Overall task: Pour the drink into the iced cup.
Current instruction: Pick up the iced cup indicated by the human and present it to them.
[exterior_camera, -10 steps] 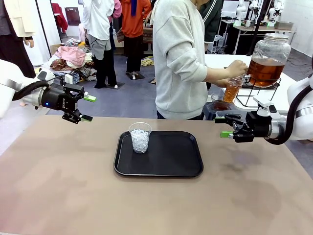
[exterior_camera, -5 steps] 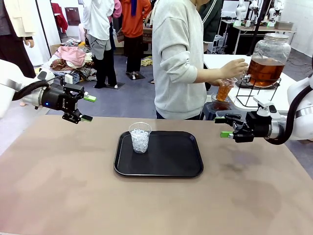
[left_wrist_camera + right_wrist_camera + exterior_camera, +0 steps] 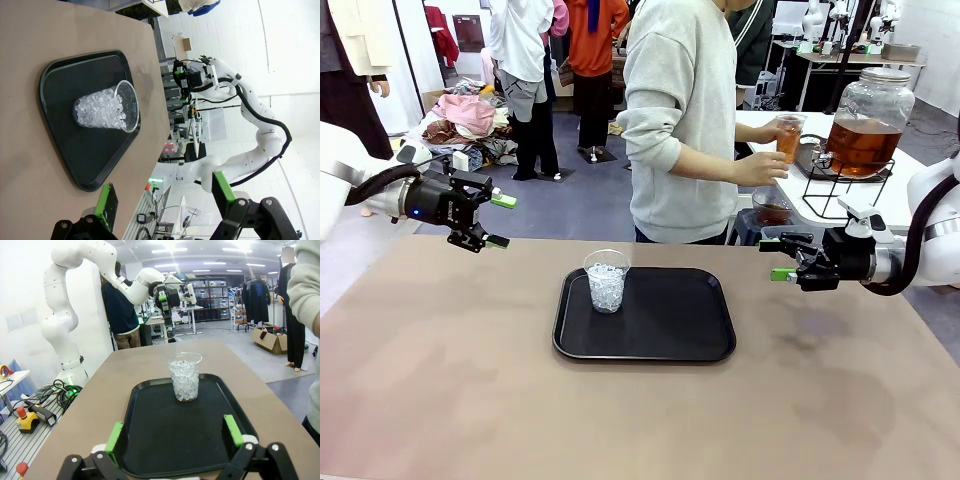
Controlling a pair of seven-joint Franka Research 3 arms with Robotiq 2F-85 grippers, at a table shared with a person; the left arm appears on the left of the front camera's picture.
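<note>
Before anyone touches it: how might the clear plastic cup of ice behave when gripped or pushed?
The clear plastic cup of ice looks thin-walled, so probably flexes when squeezed. Narrow-based and ice-filled, it may tip if pushed high, or slide on the smooth black tray.

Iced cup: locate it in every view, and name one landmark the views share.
Front view: the iced cup stands just left of centre, on the left end of the black tray.
Left wrist view: upper left, seen sideways, on the tray.
Right wrist view: centre, at the tray's far end.
Shared landmark: the black tray under it.
</note>
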